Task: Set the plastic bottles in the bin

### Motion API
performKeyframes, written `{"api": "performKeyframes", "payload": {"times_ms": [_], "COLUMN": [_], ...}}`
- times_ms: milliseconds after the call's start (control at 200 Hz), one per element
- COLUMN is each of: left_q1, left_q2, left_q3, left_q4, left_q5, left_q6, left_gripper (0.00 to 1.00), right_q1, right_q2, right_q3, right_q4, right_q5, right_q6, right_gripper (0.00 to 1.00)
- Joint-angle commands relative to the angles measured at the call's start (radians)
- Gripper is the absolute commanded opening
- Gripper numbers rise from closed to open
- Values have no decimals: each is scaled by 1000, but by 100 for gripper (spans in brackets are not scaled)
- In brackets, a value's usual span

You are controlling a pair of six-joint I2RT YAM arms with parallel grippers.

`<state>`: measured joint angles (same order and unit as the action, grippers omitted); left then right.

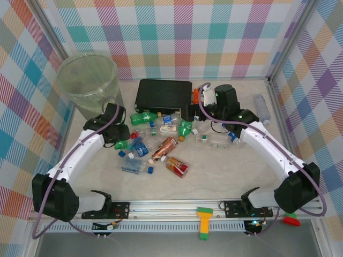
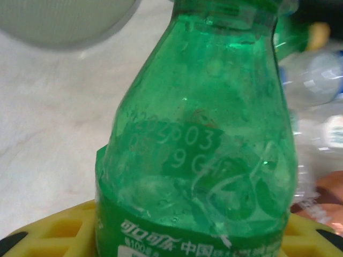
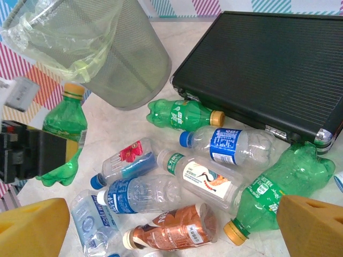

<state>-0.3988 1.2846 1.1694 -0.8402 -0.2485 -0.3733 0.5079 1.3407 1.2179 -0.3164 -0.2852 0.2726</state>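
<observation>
Bin (image 1: 88, 80) standing at far-left corner of table (image 1: 225, 171). Left gripper (image 1: 119, 138) clamping green bottle (image 3: 65, 128) near bin, long axis near upright, cap pointing up. Right gripper (image 3: 171, 230) gaping wide, empty, hovering over bottle pile (image 1: 155, 142) beside black case (image 1: 163, 93).

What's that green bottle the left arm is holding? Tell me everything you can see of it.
The green bottle is translucent green plastic, a little dented, with an orange-yellow cap, a green label bearing white Chinese characters, and a printed code above it. It is cap up and slightly tilted, gripped around its label by the left gripper, near the bin. Whether its lobed base touches the table is unclear.
</observation>
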Motion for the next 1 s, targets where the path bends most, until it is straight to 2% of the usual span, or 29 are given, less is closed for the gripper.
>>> {"api": "performKeyframes", "payload": {"times_ms": [0,210,350,535,635,815,995], "left_q1": [-56,-58,-24,84,153,251,382], "left_q2": [34,91,186,284,325,385,476], "left_q3": [118,335,557,791,885,974,1053], "left_q4": [-23,3,-64,-77,-84,-55,-18], "left_q5": [-99,-150,-185,-113,-63,-11,119], "left_q6": [18,90,119,127,89,50,-70], "left_gripper": [48,48,47,47,47,47,46], "right_q1": [15,32,46,62,75,90,107], "right_q2": [-27,-59,-78,-94,-92,-75,-62], "right_q3": [18,28,38,46,58,82,109], "right_q4": [15,8,-1,-4,-7,-16,-32], "right_q5": [3,24,36,50,52,48,46], "right_q6": [3,8,8,11,8,-2,-9], "right_gripper": [99,99,99,99,99,99,99]}}
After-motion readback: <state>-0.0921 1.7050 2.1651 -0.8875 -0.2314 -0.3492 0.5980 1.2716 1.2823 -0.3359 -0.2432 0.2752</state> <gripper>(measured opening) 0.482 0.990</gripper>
